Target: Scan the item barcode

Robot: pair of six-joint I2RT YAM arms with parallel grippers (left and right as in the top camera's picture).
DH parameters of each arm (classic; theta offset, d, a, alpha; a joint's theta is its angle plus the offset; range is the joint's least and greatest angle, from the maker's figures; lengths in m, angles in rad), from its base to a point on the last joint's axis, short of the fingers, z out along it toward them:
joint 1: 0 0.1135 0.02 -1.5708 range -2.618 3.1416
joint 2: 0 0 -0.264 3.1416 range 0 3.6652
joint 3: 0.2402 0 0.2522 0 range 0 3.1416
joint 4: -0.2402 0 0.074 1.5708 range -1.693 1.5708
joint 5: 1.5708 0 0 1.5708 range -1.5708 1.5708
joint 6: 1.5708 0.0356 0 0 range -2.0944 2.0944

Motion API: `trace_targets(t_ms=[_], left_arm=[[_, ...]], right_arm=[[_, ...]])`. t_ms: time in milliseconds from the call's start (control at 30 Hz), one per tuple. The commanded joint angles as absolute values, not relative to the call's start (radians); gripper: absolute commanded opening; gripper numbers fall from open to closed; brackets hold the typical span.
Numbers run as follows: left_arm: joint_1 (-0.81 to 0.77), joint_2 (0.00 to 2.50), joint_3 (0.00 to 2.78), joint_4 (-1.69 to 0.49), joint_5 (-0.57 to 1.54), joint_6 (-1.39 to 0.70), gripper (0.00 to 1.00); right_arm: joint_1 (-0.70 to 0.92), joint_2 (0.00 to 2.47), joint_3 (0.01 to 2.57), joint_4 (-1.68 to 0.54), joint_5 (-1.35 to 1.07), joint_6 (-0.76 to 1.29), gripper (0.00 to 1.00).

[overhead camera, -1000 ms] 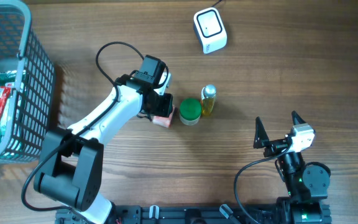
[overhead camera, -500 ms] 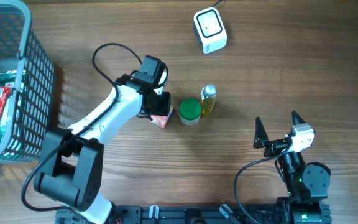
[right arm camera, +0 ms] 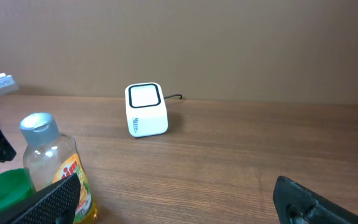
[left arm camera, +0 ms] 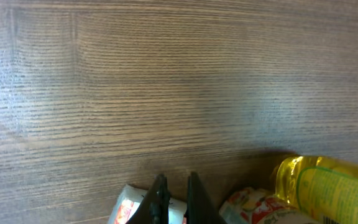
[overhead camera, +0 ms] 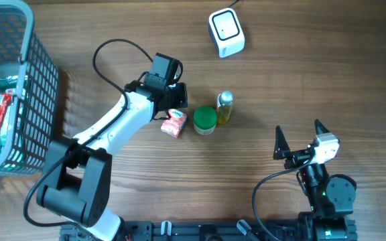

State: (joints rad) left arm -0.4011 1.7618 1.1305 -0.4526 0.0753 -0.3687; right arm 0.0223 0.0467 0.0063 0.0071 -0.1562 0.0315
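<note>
left gripper (left arm camera: 174, 198) fingers pressed together, pinching nothing | small pink-and-white printed carton (overhead camera: 174, 123) flat on wood table (overhead camera: 280, 73) at its 6 o'clock, print blurred | right gripper (overhead camera: 297, 127) spread wide | overhead shows whole carton, left wrist only a corner

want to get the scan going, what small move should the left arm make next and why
Probably open the left gripper and lower it over the pink carton: its jaws are shut on nothing, and the carton lies loose on the table, away from the scanner.
</note>
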Motion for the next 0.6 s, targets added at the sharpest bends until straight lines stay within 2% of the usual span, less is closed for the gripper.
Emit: trace_targets(t_ms=[0,200,267,367,567], left_arm=[[-0.405,1.792,1.131,-0.488,0.07,-0.427,0.04],[-0.408,1.812,1.131,-0.71,0.112,-0.426,0.04],[-0.408,1.812,1.131,-0.758,0.207,-0.399,0.04],[-0.408,1.812,1.131,-0.776,0.335,-0.371,0.04],[-0.408,1.811,1.131,-0.79,0.344,-0.376,0.04]], right_arm=[[0.017,0.044,0.005,0.01,-0.154,0.028,1.0],[0.017,0.044,0.005,0.01,-0.154,0.028,1.0],[0.017,0.044,0.005,0.01,-0.154,0.028,1.0],[0.017,0.044,0.005,0.01,-0.154,0.029,1.0],[0.017,0.044,0.005,0.01,-0.154,0.028,1.0]])
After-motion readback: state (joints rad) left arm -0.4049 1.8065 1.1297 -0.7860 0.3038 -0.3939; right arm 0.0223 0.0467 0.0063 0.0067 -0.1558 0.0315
